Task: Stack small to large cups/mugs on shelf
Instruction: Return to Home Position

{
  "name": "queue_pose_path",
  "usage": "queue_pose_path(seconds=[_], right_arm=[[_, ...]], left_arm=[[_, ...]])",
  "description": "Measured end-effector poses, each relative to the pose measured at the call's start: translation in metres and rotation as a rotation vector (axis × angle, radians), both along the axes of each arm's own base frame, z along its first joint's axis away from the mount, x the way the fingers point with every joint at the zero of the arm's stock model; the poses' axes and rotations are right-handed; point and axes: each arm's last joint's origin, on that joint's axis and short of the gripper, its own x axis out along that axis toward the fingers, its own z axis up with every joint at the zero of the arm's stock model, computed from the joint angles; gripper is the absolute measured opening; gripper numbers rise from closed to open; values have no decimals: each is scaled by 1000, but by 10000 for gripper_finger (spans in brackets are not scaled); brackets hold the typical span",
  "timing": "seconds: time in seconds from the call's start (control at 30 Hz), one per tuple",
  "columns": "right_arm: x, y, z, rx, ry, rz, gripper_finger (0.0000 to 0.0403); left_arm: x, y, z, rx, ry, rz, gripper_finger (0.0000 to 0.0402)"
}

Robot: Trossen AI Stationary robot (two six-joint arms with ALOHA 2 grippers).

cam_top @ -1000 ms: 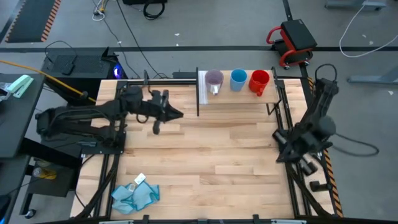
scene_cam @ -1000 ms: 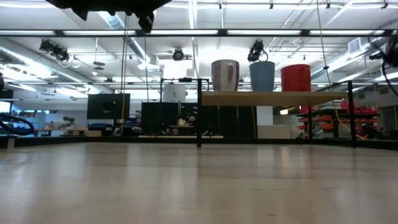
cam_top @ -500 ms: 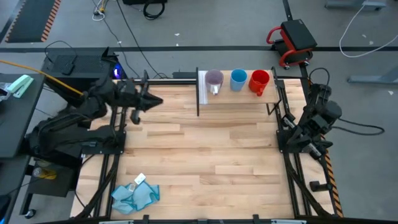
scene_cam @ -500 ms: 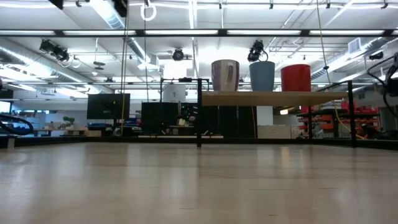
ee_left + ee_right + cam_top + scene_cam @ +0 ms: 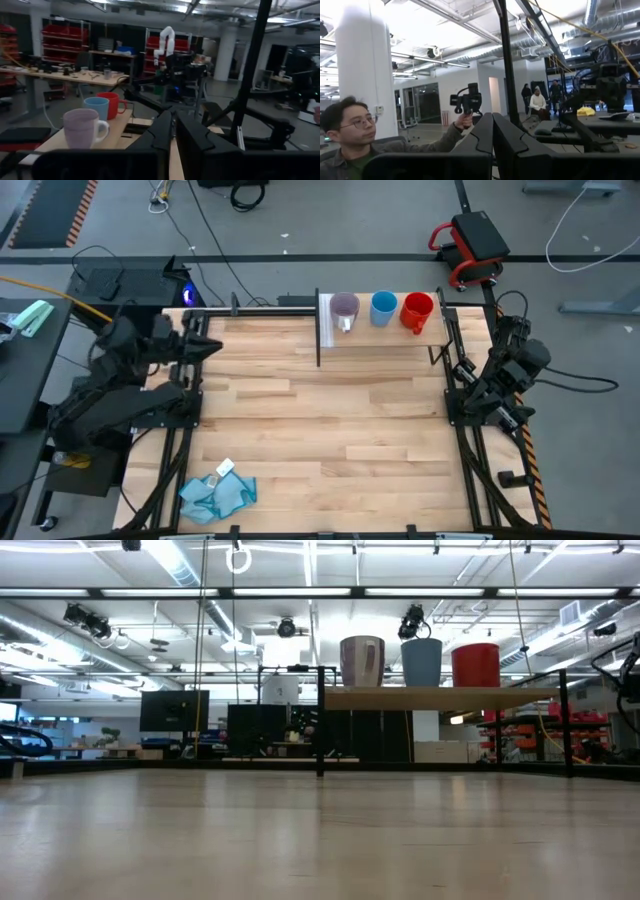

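Three cups stand upright side by side on the shelf [image 5: 380,330] at the table's far edge, each on its own base: the purple cup [image 5: 345,307] with its white handle, the blue cup [image 5: 383,307] and the red mug [image 5: 417,310]. The low view shows the same row, purple cup [image 5: 362,661], blue cup [image 5: 421,662], red mug [image 5: 475,665], on the board [image 5: 440,697]. My left gripper [image 5: 174,132] is shut and drawn back at the table's far-left corner [image 5: 212,346], left of the shelf. My right gripper [image 5: 492,131] is shut, with its arm [image 5: 508,372] folded at the right edge.
A crumpled blue cloth [image 5: 218,492] with a small white piece [image 5: 224,468] lies at the near-left corner. Black posts [image 5: 318,330] carry the shelf. A person [image 5: 355,135] holding up a camera shows in the room beyond the right arm.
My left arm has pulled back from over the table beside the shelf toward the far-left corner and has gone up out of the low view. My right arm has folded a little toward the far edge. The cups have stayed in place.
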Motion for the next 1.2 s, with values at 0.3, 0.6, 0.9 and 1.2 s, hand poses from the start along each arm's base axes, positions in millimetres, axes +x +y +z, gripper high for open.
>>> queue_pose_path(seconds=[0.3,0.6,0.9,1.2], right_arm=[[3,5,-4,-17,21,3,11],[12,19,-5,-16,63,18,11],[21,32,-4,-61,35,58,11],[6,8,-2,-6,6,40,11]], left_arm=[[-27,-15,-28,-19,-114,83,40],[-20,-11,-77,28,-283,70,30],[-22,-12,-80,105,-360,69,40],[-22,-12,-82,90,-348,50,31]])
